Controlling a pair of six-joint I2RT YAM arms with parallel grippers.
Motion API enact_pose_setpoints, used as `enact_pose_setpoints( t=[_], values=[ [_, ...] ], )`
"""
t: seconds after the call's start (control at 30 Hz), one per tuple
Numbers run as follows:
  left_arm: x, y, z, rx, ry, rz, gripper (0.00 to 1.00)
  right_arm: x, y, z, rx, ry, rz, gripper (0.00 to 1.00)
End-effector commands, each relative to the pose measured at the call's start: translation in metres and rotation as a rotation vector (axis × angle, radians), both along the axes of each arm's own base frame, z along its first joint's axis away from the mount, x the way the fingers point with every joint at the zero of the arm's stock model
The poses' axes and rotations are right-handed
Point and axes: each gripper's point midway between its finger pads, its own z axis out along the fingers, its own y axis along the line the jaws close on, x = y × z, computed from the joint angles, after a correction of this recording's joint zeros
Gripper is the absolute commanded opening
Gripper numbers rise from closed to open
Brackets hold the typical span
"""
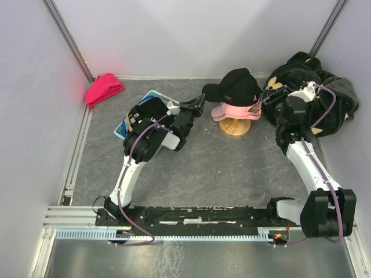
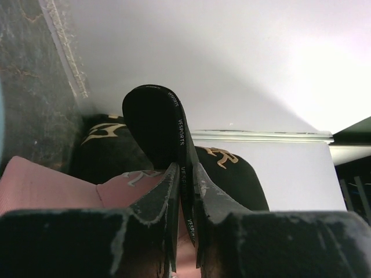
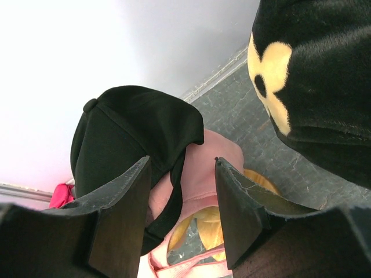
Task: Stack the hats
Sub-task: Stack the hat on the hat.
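A black hat [image 1: 239, 84] with small white lettering sits on a pink hat [image 1: 235, 111], stacked on a round wooden stand [image 1: 235, 127]. My left gripper [image 1: 200, 105] is shut on the black hat's brim [image 2: 155, 119], with the pink hat [image 2: 46, 185] beside it. My right gripper [image 1: 262, 106] is open at the back of the stack; its jaws [image 3: 181, 162] straddle the black hat's [image 3: 133, 130] rear strap above the pink hat [image 3: 217, 159], touching nothing. A second black hat [image 1: 149, 108] lies in a blue tray [image 1: 123, 128] under the left arm. No tan hat is in view.
A red-pink cloth bundle [image 1: 103, 88] lies in the far left corner. Big black plush fabric with beige flowers [image 1: 316, 87] fills the far right corner, close behind my right wrist and large in the right wrist view [image 3: 324, 87]. Walls stand on three sides.
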Motion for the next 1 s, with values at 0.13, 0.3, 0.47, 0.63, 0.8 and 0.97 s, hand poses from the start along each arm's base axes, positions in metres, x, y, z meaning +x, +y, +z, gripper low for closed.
enact_pose_setpoints(
  t=[0.13, 0.3, 0.47, 0.63, 0.8, 0.97],
  values=[
    [0.001, 0.002, 0.039, -0.134, -0.085, -0.061, 0.03, -0.004, -0.001, 0.017, 0.039, -0.065, 0.007, 0.56],
    [0.004, 0.004, 0.047, -0.177, -0.098, -0.095, 0.03, -0.005, -0.001, 0.016, 0.059, -0.063, 0.015, 0.56],
    [0.009, 0.010, 0.058, -0.237, -0.127, -0.138, 0.03, -0.006, -0.002, 0.011, 0.083, -0.058, 0.019, 0.56],
    [0.015, 0.015, 0.064, -0.289, -0.149, -0.178, 0.03, -0.010, -0.005, 0.009, 0.080, -0.054, 0.013, 0.55],
    [0.018, 0.018, 0.062, -0.345, -0.151, -0.206, 0.03, -0.019, -0.008, 0.004, 0.071, -0.038, -0.007, 0.54],
    [0.016, 0.018, 0.065, -0.364, -0.164, -0.235, 0.03, -0.031, -0.009, -0.003, 0.044, -0.014, -0.009, 0.53]
  ],
)
